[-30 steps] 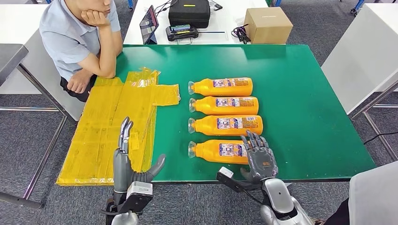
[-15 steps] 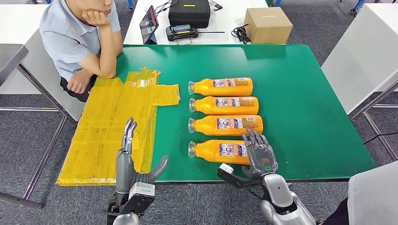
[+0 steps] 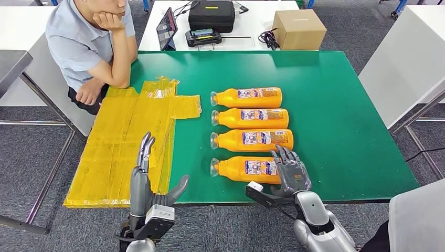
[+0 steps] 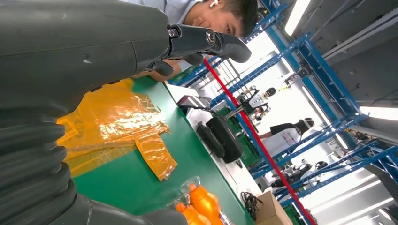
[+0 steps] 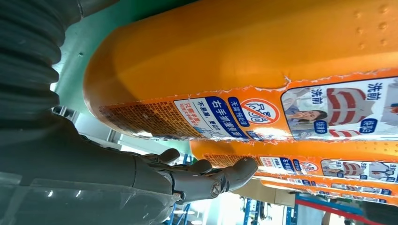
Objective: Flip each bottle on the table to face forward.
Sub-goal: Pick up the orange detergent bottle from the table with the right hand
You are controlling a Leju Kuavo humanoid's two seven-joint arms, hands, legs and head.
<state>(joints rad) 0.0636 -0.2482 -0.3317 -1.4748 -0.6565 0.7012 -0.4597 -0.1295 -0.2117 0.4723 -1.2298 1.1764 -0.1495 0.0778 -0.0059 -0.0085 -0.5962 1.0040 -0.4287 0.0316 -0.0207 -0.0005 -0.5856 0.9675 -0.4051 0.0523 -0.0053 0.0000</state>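
Four bottles (image 3: 246,134) right of sheet (image 3: 126,142)

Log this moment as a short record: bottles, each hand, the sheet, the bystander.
bottles: four orange bottles lying in a row on the green table, necks toward the robot's left
nearest bottle: nearest bottle, right hand over its base end
right hand: right hand fingers spread, contact unclear
left hand: left hand open, raised at the table's near edge, holding nothing
sheet: yellow plastic sheet on the table's left
person: person seated at the far-left corner
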